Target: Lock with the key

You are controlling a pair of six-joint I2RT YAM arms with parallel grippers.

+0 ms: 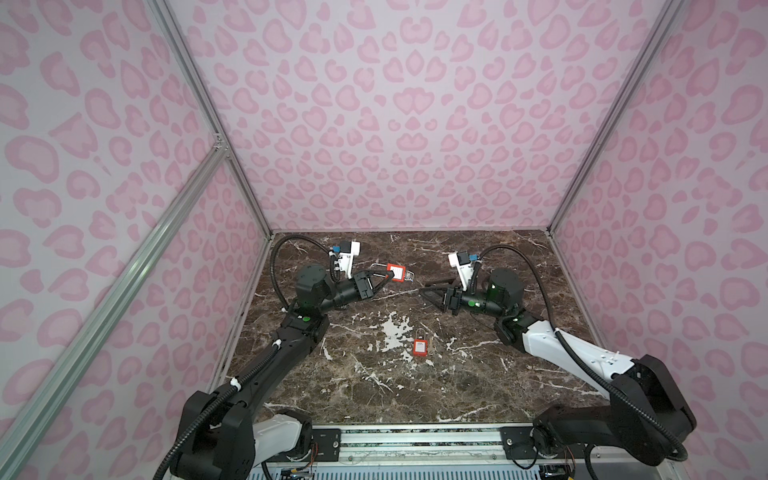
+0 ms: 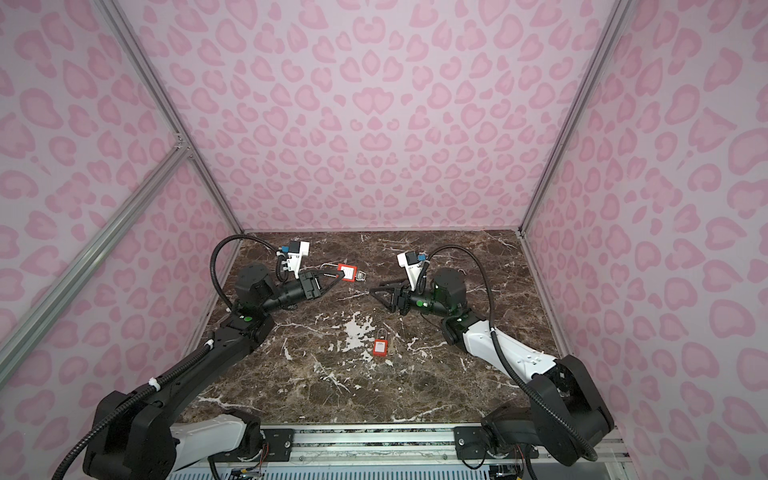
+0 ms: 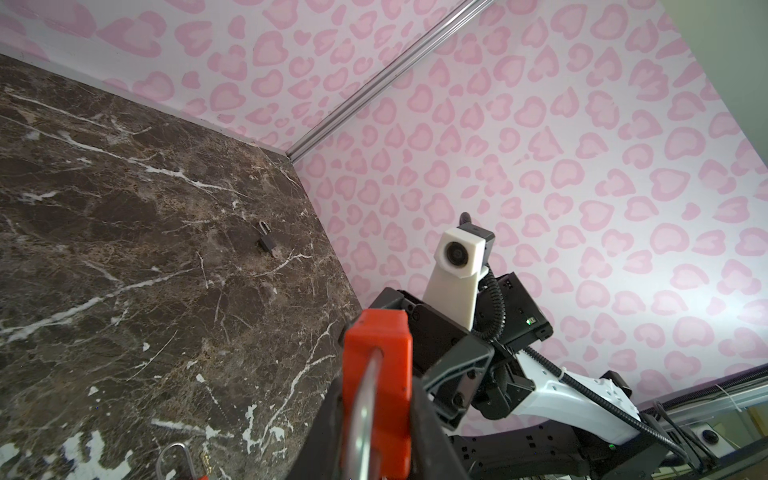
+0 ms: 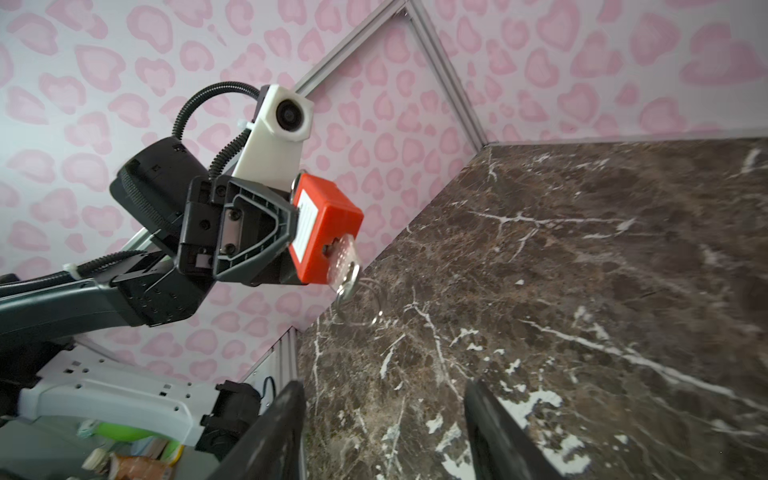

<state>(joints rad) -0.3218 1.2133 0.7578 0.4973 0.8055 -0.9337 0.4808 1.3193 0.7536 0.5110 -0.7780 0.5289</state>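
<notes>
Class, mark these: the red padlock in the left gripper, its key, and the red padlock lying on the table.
held padlock (image 4: 332,224): right wrist view, side of the red body.
key (image 4: 343,255): right wrist view, its head.
lying padlock (image 1: 420,347): in a top view, red body.

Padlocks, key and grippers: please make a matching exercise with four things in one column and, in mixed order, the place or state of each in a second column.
Column one:
1. far red padlock
2. near red padlock
3. key with ring
4. right gripper

Column two:
A. open, holding nothing
B. lying on the marble table
C. held by the left gripper
D. inserted in a keyhole

Pairs: 1-C, 2-B, 3-D, 4-A
</notes>
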